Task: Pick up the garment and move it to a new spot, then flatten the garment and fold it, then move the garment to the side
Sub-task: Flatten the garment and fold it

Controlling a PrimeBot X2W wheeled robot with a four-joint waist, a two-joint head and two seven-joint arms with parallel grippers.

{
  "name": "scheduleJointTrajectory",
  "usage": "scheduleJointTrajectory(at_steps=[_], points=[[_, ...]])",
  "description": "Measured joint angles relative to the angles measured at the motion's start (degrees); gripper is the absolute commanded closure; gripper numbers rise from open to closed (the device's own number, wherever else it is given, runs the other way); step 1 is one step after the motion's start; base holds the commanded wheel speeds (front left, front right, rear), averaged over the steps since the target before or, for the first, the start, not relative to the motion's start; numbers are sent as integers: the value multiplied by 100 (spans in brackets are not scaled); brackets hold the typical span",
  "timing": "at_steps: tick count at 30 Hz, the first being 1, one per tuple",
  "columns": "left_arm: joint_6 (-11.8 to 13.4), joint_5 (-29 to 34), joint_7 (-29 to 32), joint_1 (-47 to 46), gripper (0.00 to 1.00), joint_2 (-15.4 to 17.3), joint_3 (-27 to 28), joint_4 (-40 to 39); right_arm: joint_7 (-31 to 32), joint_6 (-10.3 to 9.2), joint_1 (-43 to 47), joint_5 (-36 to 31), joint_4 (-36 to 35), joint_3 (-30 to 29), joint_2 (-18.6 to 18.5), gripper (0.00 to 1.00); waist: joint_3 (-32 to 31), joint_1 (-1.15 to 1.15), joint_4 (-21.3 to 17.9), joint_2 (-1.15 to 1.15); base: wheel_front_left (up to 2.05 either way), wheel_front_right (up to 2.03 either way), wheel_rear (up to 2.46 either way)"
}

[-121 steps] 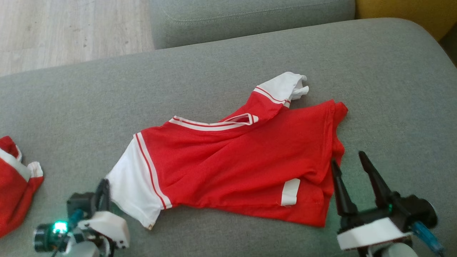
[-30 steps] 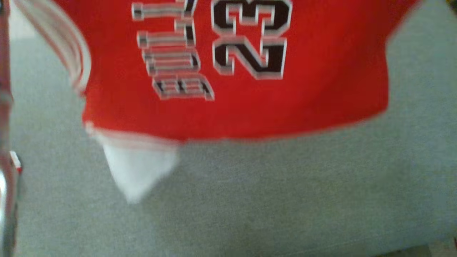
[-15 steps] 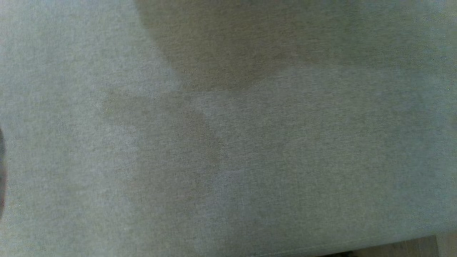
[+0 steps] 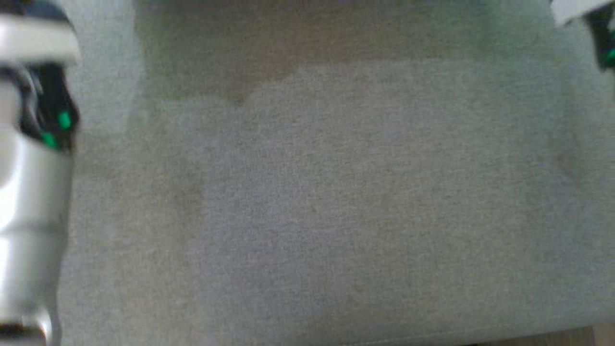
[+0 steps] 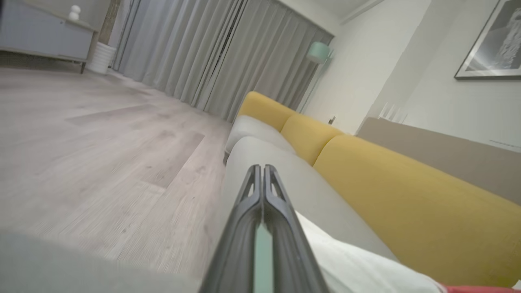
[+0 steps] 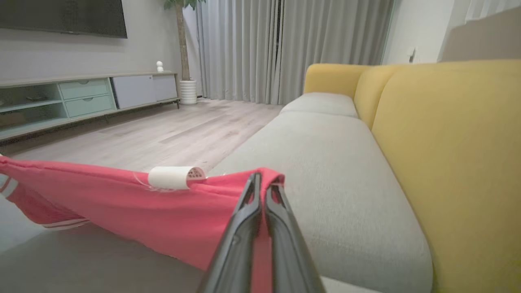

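Evidently holding red jersey (image 6: 122,211) aloft over sofa (image 6: 325,162): hem corner (image 6: 273,177) nipped in closed right tool (image 6: 260,176), white sleeve (image 5: 358,264) prob. in closed left tool (image 5: 262,167). Handles soft, light, floppy; best gripped at corners.

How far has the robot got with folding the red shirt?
Only the start. Picking up looks done: the right pincer is shut on the red garment, lifted over the grey sofa seat. The left pincer is shut beside white cloth. Laying down, flattening, folding and moving aside remain.
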Motion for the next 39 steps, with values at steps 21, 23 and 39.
scheduleJointTrajectory(at_steps=[21, 23, 39], points=[[1349, -487, 225, 5124, 100, -134, -74, -2362, 7, 1, 3728, 1247, -1195, 341, -894, 100, -1904, -1, -98, 0, 0, 0, 0], [1459, -488, 225, 5428, 100, -203, -140, -2430, 7, 1, 4182, 1240, -1313, 186, -959, 100, -2067, -1, -82, 1, 0, 0, 0], [1775, -638, 489, 6257, 100, -313, -343, -2744, 144, 1, 6050, 1088, -1806, -973, -872, 100, -2586, 0, 58, 0, 0, 0, 0]])
